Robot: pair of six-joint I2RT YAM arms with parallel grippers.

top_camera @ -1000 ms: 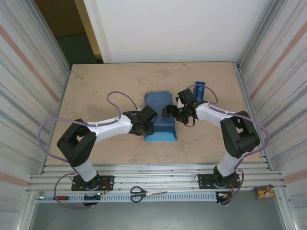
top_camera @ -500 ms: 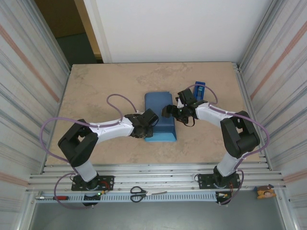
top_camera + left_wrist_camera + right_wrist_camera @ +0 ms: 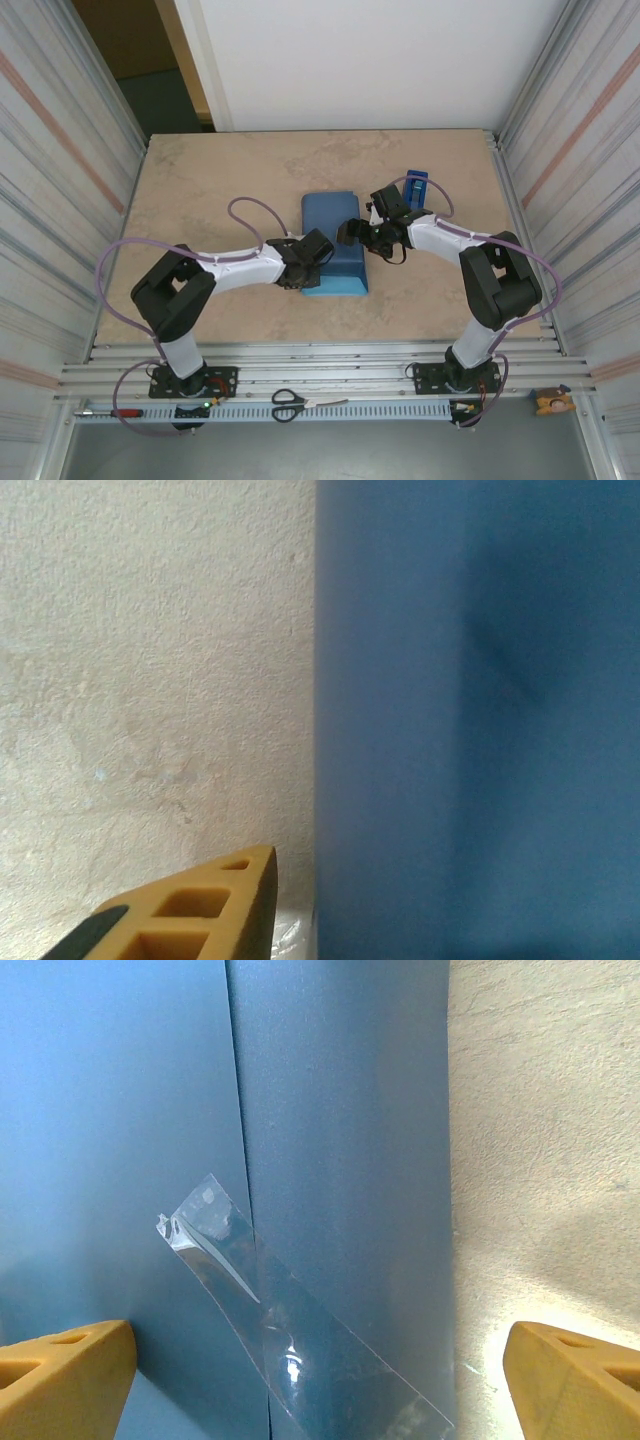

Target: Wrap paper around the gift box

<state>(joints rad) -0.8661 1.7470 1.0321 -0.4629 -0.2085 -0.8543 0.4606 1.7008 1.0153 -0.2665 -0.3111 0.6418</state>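
The paper (image 3: 335, 240) lies folded into a blue package at the middle of the table; the gift box is hidden under it. A seam runs down the paper (image 3: 330, 1110) in the right wrist view, with a clear tape strip (image 3: 290, 1330) stuck slantwise across it. My right gripper (image 3: 320, 1380) hangs open over that seam, its fingers (image 3: 60, 1375) far apart; from above it (image 3: 355, 232) sits at the package's right side. My left gripper (image 3: 303, 265) presses at the package's near left edge. One yellow finger (image 3: 215, 900) shows beside the paper's edge (image 3: 330, 780).
A blue tape dispenser (image 3: 416, 186) stands just behind the right gripper. Scissors (image 3: 290, 403) and a screwdriver (image 3: 115, 412) lie on the rail in front of the arm bases. Striped curtains close both sides. Bare tabletop (image 3: 200, 190) spreads left of the package.
The left arm's elbow has swung right and its gripper has slid slightly nearer along the package's left edge. The right arm and the package have not moved.
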